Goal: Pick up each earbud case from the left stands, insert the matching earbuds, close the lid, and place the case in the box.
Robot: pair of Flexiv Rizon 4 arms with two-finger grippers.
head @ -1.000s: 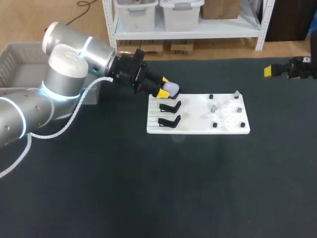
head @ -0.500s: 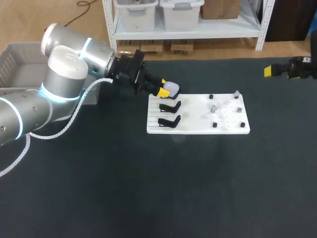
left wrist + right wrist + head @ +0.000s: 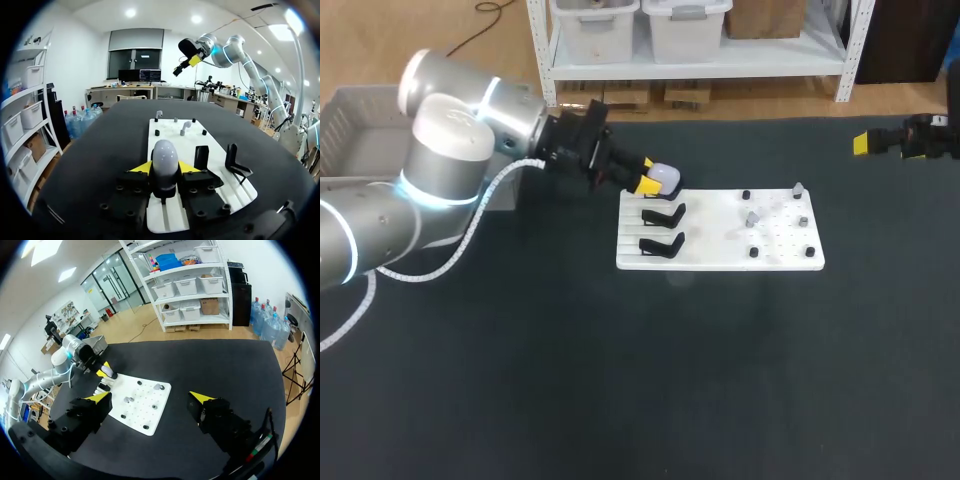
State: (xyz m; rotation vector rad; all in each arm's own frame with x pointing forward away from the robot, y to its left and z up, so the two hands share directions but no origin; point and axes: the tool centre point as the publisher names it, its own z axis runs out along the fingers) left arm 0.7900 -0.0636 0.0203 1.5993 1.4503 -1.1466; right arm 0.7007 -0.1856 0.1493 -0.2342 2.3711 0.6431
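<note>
a table (image 3: 620,380) with a plain, dark matt top fills most of the head view. a flat white rectangular board (image 3: 710,255) lies on the table, nearer the table's far edge than its near one, with its long sides running along that far edge. the board's left part is cut with straight parallel grooves, and its right part shows rows of small holes
</note>
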